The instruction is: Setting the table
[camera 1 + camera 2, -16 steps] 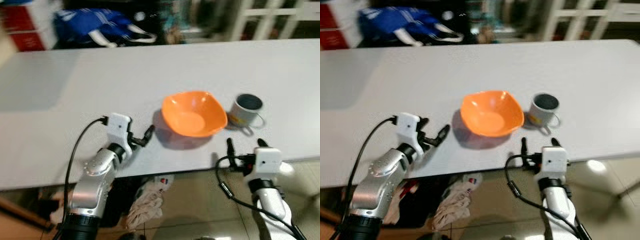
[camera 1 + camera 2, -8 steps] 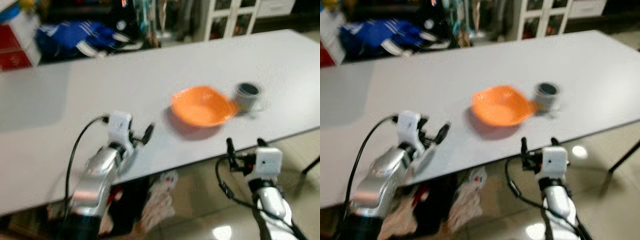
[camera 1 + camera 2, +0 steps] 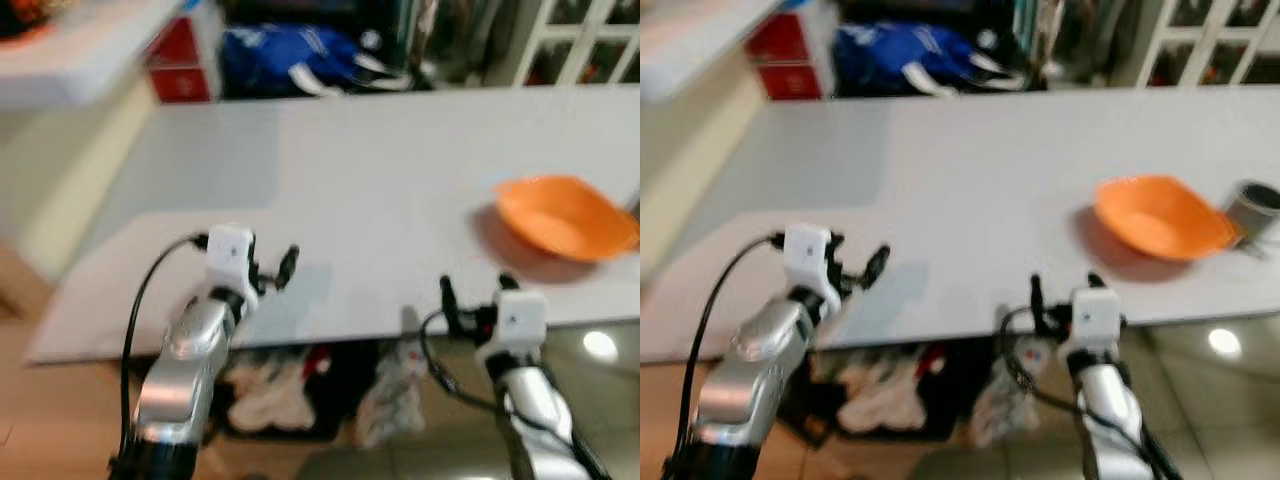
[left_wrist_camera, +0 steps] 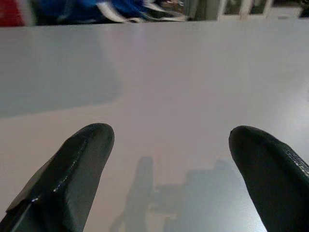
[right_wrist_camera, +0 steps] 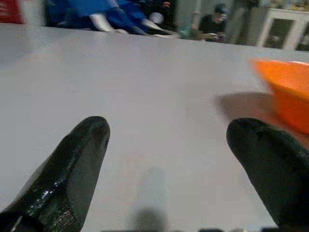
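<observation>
An orange bowl (image 3: 565,215) sits on the long white table (image 3: 380,180), off to my right, and a grey mug (image 3: 1252,210) stands just beyond it on its right side. My left gripper (image 3: 272,272) hovers open over the near part of the table, well left of the bowl; its wrist view shows bare tabletop between the fingers (image 4: 77,164). At the table's front edge, my right gripper (image 3: 475,292) is also open and holds nothing. The bowl (image 5: 285,92) lies ahead and to one side of its fingers (image 5: 72,169). The picture is blurred.
Behind the table lie a blue bag (image 3: 290,55) and red boxes (image 3: 180,60), with a white glass-door cabinet (image 3: 570,40) at the back right. A pale counter (image 3: 80,60) stands at the far left. Crumpled clothes (image 3: 270,385) lie on the floor under the table.
The whole picture has swung left, so the bowl and mug now sit at the right edge. Both grippers keep their open pose in front of me.
</observation>
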Tool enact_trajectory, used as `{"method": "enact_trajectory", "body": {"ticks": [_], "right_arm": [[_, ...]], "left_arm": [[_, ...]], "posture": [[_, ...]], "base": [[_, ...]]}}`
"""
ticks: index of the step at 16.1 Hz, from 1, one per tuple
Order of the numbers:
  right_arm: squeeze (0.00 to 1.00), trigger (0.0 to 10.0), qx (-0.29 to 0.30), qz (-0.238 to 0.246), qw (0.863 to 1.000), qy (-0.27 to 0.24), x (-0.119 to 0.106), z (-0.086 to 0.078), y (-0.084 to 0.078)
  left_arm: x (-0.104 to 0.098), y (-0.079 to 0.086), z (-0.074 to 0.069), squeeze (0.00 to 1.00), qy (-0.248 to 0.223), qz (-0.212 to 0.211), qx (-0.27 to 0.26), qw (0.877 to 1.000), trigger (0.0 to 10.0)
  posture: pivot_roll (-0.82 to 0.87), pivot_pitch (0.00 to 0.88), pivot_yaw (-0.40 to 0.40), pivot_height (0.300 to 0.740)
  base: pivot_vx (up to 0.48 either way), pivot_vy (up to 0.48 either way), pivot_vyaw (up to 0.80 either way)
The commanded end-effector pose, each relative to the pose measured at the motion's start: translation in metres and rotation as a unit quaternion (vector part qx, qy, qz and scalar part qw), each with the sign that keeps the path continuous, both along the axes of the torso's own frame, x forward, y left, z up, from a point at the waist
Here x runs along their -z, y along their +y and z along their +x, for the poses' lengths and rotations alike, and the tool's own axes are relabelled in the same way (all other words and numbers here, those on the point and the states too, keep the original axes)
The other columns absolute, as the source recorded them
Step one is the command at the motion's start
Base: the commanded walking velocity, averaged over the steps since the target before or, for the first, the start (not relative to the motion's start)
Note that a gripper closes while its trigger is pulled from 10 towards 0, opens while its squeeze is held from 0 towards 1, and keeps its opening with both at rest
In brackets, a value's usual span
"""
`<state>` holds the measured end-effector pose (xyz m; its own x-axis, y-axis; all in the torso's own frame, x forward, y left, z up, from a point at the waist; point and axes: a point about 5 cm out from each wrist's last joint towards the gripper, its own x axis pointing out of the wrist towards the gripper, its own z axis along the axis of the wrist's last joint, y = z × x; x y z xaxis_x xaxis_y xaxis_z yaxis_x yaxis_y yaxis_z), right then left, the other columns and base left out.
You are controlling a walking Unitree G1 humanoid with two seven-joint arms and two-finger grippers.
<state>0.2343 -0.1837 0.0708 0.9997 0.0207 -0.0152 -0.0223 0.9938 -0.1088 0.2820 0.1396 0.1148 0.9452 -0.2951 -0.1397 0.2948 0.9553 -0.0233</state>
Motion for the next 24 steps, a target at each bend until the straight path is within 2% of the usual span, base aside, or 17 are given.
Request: {"method": "enact_trajectory", "body": {"ticks": [1,6,10,16,22,24], "right_arm": [[0.0,10.0,-0.013,0.006,1.0,-0.002,-0.001,0.001,0.005],[0.0,10.0,-0.016,0.001,1.0,-0.002,-0.003,0.007,0.002],[0.0,10.0,0.004,0.006,1.0,-0.001,-0.003,0.0,-0.006],[0.0,10.0,0.006,0.005,1.0,-0.013,-0.007,0.005,-0.003],[0.0,10.0,0.0,-0.001,1.0,-0.016,-0.007,0.005,-0.002],[0.0,10.0,0.0,-0.005,1.0,-0.013,-0.006,0.006,0.0]], "left_arm": [[-0.002,0.005,0.0,0.0,-0.002,0.008,-0.016,1.0,10.0],[-0.007,0.006,0.007,0.0,-0.001,0.0,-0.023,1.0,10.0],[-0.003,0.007,0.01,0.0,0.009,0.0,-0.016,1.0,10.0],[-0.007,-0.005,0.015,0.0,0.001,-0.012,-0.002,1.0,10.0],[-0.008,-0.005,0.016,0.0,-0.004,-0.012,-0.004,1.0,10.0],[-0.01,-0.006,0.018,0.0,-0.008,-0.009,-0.001,1.0,10.0]], "posture": [[-0.03,0.0,-0.01,0.74],[-0.04,0.0,-0.019,0.74],[-0.06,0.0,-0.006,0.74],[-0.07,0.0,-0.005,0.74],[-0.07,0.0,-0.005,0.74],[-0.07,0.0,-0.001,0.74]], "base": [[0.0,0.428,0.0],[0.0,0.428,0.0],[0.0,0.43,0.0],[0.0,0.429,0.13],[0.0,0.429,0.0],[0.0,0.429,0.77]]}}
